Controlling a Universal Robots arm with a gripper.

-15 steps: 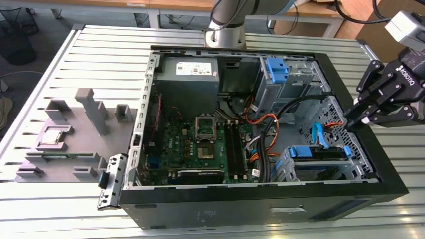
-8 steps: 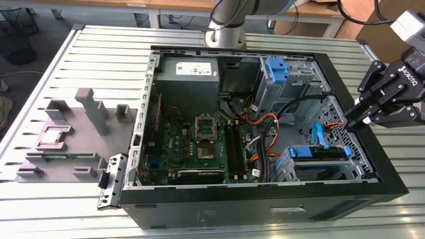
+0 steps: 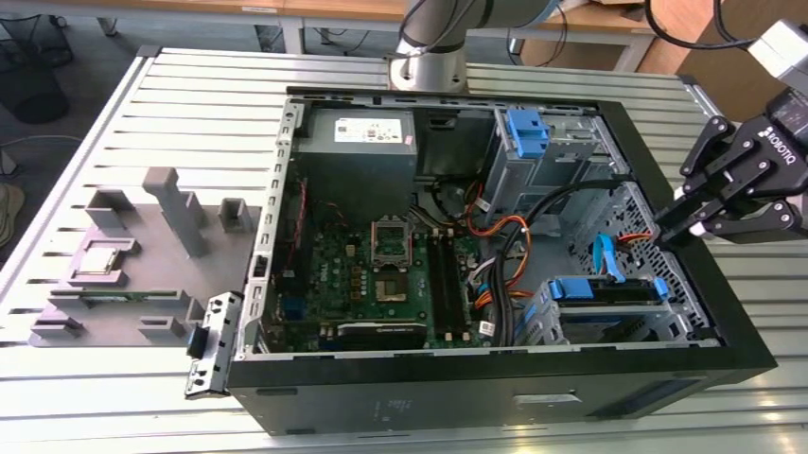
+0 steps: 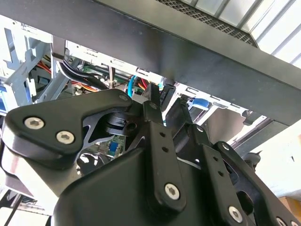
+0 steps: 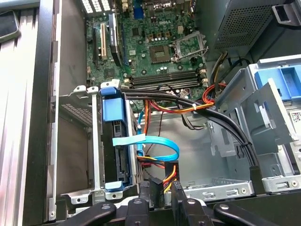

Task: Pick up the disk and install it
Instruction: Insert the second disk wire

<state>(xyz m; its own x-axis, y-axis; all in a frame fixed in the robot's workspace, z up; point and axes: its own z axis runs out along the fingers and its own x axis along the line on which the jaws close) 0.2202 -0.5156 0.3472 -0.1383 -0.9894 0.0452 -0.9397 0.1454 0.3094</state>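
We are seeing the gripper (image 3: 672,230) hovering over the rim of the open computer case (image 3: 378,402), on the exterior view's right. Its fingers (image 5: 146,197) are sitting close together around a black cable connector (image 5: 163,181), apparently pinching it, though we cannot tell for sure. Inside the case, the disk (image 3: 611,291) is sitting in the lower drive cage (image 5: 75,101), edge-on in the first wrist view, its bright blue carrier framing a dark body. A light blue data cable (image 5: 155,143) is curving beside it. The motherboard (image 3: 378,284) is lying across the case floor, and a blue bracket (image 3: 528,130) is standing in the upper cage.
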